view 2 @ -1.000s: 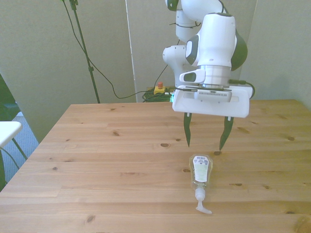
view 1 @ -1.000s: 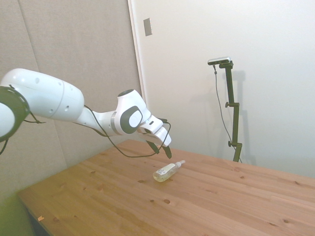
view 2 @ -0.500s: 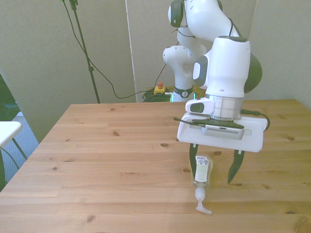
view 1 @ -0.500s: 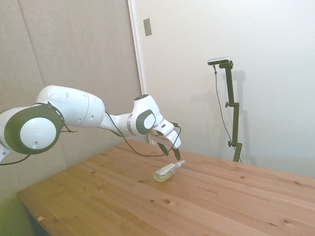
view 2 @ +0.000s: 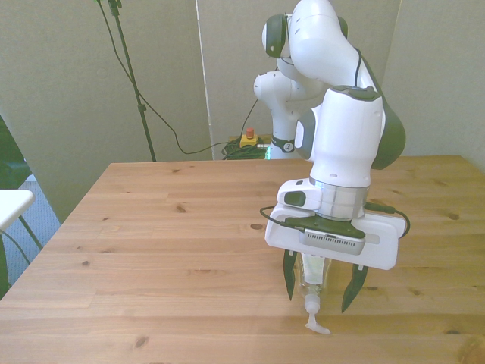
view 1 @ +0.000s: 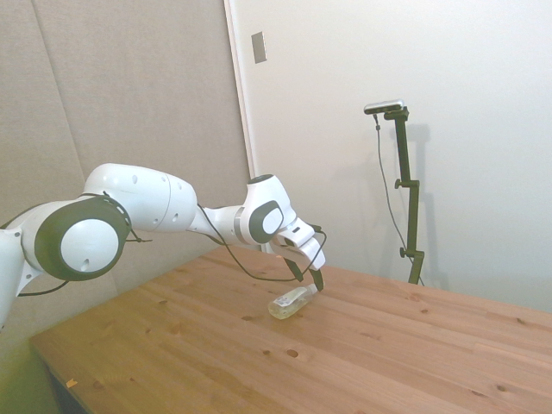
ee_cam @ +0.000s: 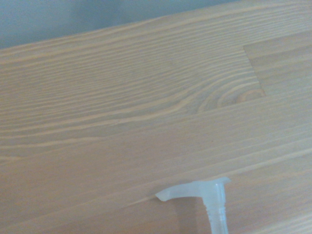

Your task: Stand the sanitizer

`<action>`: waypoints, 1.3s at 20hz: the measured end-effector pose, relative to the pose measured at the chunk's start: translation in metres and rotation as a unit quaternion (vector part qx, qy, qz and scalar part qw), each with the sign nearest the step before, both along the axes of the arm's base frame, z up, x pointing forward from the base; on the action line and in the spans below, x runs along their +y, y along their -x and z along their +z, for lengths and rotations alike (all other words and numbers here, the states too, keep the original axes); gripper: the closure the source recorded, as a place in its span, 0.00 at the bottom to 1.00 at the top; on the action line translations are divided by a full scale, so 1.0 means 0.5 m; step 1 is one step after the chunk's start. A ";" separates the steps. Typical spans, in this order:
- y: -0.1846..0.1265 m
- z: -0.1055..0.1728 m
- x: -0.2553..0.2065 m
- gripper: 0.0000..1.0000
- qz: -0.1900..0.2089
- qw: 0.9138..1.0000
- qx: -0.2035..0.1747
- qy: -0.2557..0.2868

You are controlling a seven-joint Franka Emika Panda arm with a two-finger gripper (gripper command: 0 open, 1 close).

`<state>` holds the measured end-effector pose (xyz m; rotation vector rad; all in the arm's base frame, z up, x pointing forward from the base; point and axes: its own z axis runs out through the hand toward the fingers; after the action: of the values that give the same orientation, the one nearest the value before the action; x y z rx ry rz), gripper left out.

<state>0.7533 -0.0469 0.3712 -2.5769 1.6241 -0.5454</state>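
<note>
1. Sanitizer (view 2: 313, 279): lying on its side on the table (view 2: 167, 227), pump nozzle (ee_cam: 197, 191) toward the near edge.
2. Gripper (view 2: 322, 287): spread wide, empty, 1 finger each side of the sanitizer's neck end.
3. Advice: settle lower, centre on the body, close gently, then tip upright.

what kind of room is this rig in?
Likely a lab or test cell: a white Franka arm at a plain wooden table, bare panel walls, and cables plus a red-topped stop button on a raised stand behind.
</note>
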 end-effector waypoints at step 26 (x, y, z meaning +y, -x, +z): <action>-0.025 -0.037 -0.039 1.00 -0.020 1.000 0.017 -0.014</action>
<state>0.7655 -0.0662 0.3526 -2.5524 1.6859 -0.4795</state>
